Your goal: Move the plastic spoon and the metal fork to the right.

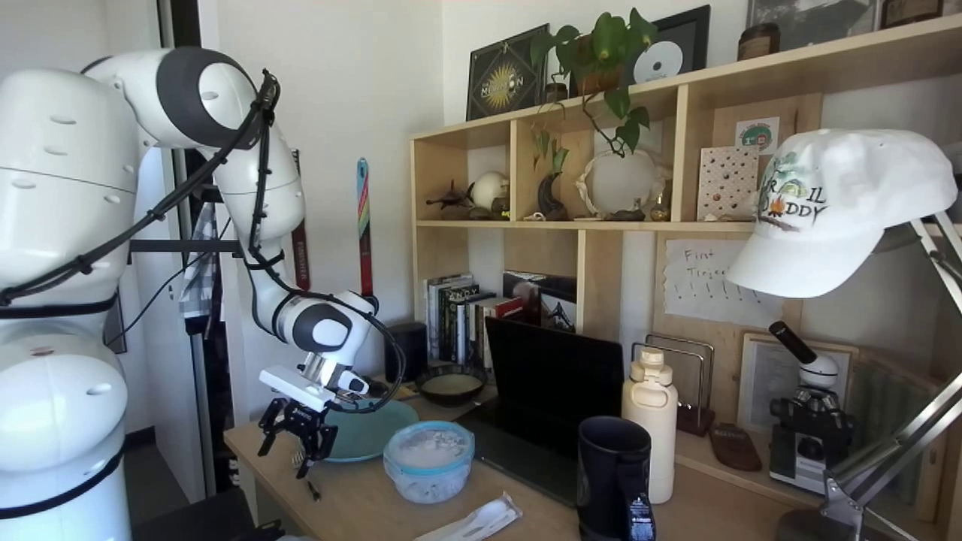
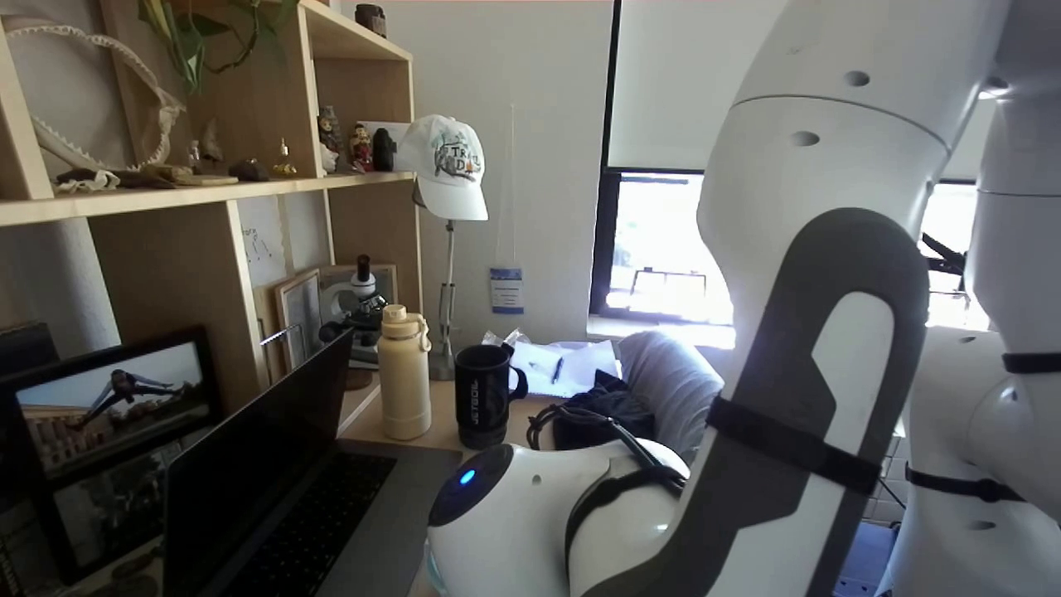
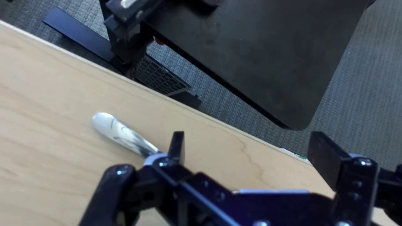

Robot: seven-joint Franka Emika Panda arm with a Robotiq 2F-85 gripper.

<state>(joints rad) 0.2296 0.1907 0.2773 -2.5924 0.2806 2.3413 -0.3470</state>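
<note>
The metal fork lies on the wooden table near its edge; in an exterior view its handle end (image 1: 313,491) shows just below the gripper, the rest being mostly behind the gripper. In the wrist view its silver handle (image 3: 122,133) shows left of the left finger, and its head is hidden behind that finger. The white plastic spoon (image 1: 490,515) lies at the front of the table in a clear wrapper, out of the wrist view. My gripper (image 1: 283,461) hangs above the table's end, fingers down. In the wrist view its jaws (image 3: 248,153) are wide apart, with nothing between them.
A teal plate (image 1: 372,430) is behind the gripper. A blue-lidded container (image 1: 428,462) stands between gripper and spoon. A laptop (image 1: 526,451), a black mug (image 1: 601,473) and a cream bottle (image 1: 652,428) stand further along. A dark chair (image 3: 267,56) is beyond the table edge (image 3: 201,114).
</note>
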